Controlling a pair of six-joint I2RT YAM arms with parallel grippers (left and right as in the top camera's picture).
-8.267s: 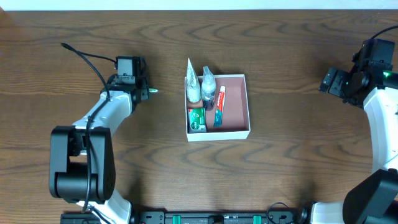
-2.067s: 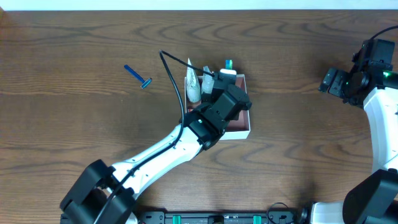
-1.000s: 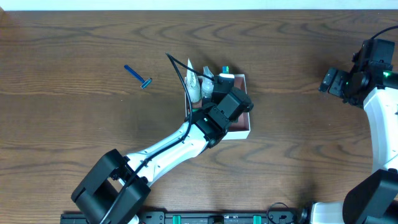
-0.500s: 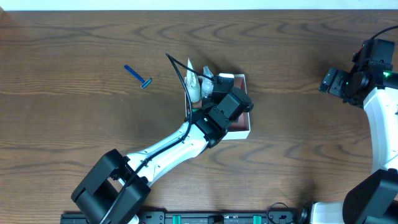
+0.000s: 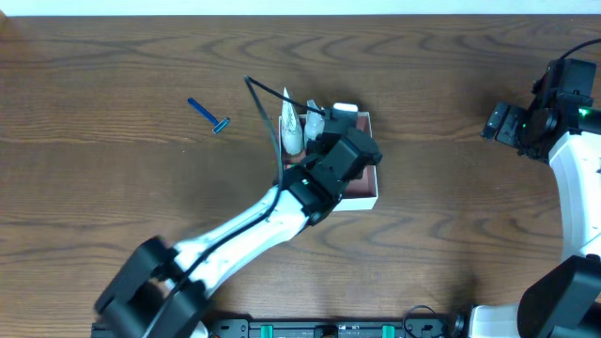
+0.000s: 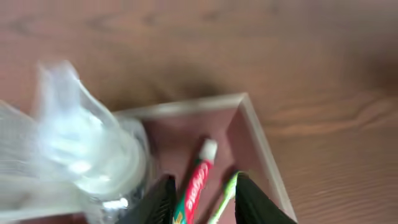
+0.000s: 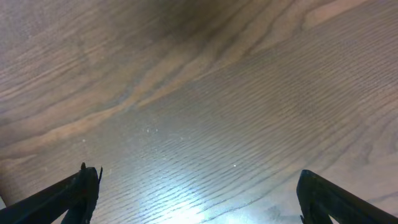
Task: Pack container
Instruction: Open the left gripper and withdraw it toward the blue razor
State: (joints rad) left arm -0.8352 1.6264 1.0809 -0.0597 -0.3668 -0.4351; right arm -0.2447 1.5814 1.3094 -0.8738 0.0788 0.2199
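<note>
Left gripper hangs above the container at frame centre, fingers spread either side of a green toothbrush lying beside the toothpaste: let go, I'd say, so it lies flat. Blue razor sits upper left, unpacked.

White left arm with black joint housings carried a thin black cable off its wrist. Left hand showed two dark, blurred fingers. White-and-black right arm bore a small green light. Right hand had matte black fingertips.
</note>
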